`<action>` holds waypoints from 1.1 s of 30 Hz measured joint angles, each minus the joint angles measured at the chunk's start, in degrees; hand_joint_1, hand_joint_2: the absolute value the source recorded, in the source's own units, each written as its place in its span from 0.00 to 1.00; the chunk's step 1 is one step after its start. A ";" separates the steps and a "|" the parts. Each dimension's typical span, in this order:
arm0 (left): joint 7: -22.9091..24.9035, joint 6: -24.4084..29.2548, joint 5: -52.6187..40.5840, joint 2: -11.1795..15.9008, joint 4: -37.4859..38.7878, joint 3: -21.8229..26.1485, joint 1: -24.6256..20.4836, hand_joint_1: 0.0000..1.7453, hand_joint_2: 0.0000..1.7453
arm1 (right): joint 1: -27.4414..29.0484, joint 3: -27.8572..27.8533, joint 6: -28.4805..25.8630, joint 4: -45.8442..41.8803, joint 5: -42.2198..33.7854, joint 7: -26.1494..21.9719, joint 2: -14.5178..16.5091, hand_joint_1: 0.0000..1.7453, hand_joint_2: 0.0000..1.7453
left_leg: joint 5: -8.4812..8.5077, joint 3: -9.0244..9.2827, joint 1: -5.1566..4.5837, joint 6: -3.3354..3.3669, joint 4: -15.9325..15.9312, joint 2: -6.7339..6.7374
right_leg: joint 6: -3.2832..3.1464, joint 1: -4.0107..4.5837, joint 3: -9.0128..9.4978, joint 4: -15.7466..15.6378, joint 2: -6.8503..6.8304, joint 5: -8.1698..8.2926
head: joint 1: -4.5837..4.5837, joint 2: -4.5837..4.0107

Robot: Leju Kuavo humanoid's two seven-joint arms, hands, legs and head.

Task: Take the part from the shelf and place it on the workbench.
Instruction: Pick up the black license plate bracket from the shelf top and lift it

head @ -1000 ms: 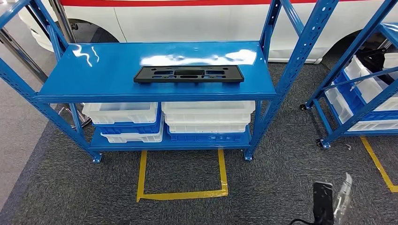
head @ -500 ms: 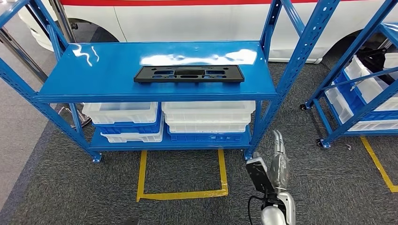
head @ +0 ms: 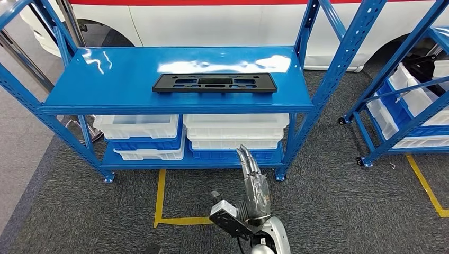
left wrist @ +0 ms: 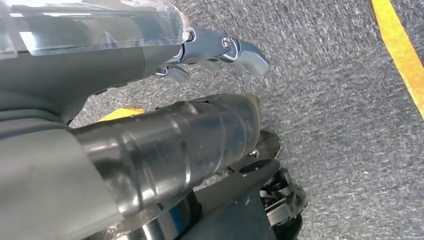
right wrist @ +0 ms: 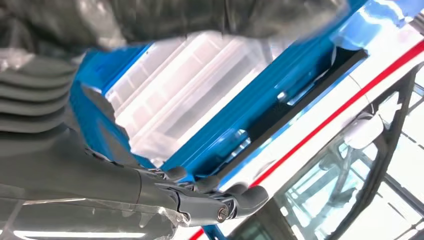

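The black flat part point(head: 214, 83), a long plate with cut-outs, lies on the top board of the blue shelf point(head: 106, 79), right of its middle. My right hand point(head: 254, 191) is raised in front of the shelf's lower level, well below and in front of the part. Its fingers are stretched upward and hold nothing. In the right wrist view that hand point(right wrist: 200, 200) points at the shelf, where the part point(right wrist: 300, 100) shows as a dark strip on the board's edge. My left hand point(left wrist: 210, 52) hangs over the grey carpet, holding nothing.
White and blue bins point(head: 233, 132) fill the shelf's lower level. A yellow tape square point(head: 251, 203) marks the carpet in front of the shelf. A second blue rack point(head: 413, 106) with bins stands at the right. A white car point(head: 212, 21) is behind the shelf.
My right hand has come up from the lower right and swung left, now standing in front of the shelf's lower level. The part has not moved.
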 joint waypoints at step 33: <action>-0.47 -1.03 0.63 0.13 0.55 0.02 0.17 0.00 0.00 | 0.04 5.17 -1.44 -0.10 -1.10 0.06 -1.39 0.00 1.00 | 2.45 -3.73 1.15 -0.66 0.58 -2.50 | 0.39 -0.08 1.16 -0.22 2.08 -1.77 | -0.20 0.00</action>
